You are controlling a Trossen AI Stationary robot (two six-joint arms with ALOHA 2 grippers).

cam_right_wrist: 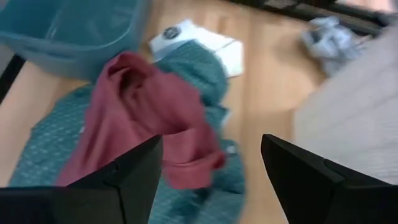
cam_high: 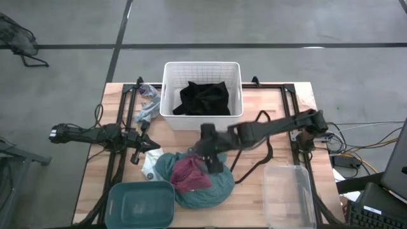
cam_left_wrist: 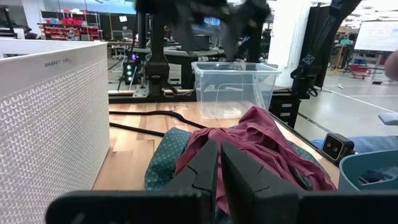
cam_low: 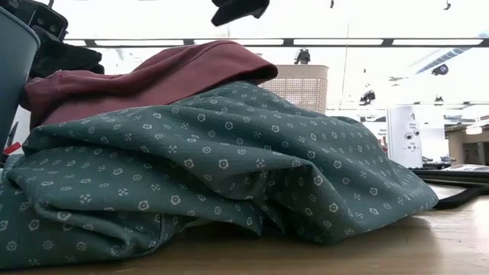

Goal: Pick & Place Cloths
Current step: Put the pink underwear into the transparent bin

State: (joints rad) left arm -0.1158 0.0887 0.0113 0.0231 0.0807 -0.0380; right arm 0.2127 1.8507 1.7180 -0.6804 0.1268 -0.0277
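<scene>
A maroon cloth (cam_high: 189, 173) lies bunched on top of a larger teal patterned cloth (cam_high: 205, 188), which rests on the table near its front edge. A black garment (cam_high: 205, 98) lies inside the white basket (cam_high: 170, 95). A white rag (cam_high: 151, 162) and a grey rag (cam_high: 148, 102) lie on the table to the left. My right gripper (cam_right_wrist: 211, 168) hangs open above the maroon cloth (cam_right_wrist: 149, 118), clear of it. My left gripper (cam_left_wrist: 219, 168) is shut, level, at the table's left, pointing toward the pile.
A teal bin (cam_high: 141, 203) stands at the front left and a clear bin (cam_high: 289, 194) at the front right. A black cable (cam_high: 254, 166) runs across the table between the pile and the clear bin. The white basket fills the far middle.
</scene>
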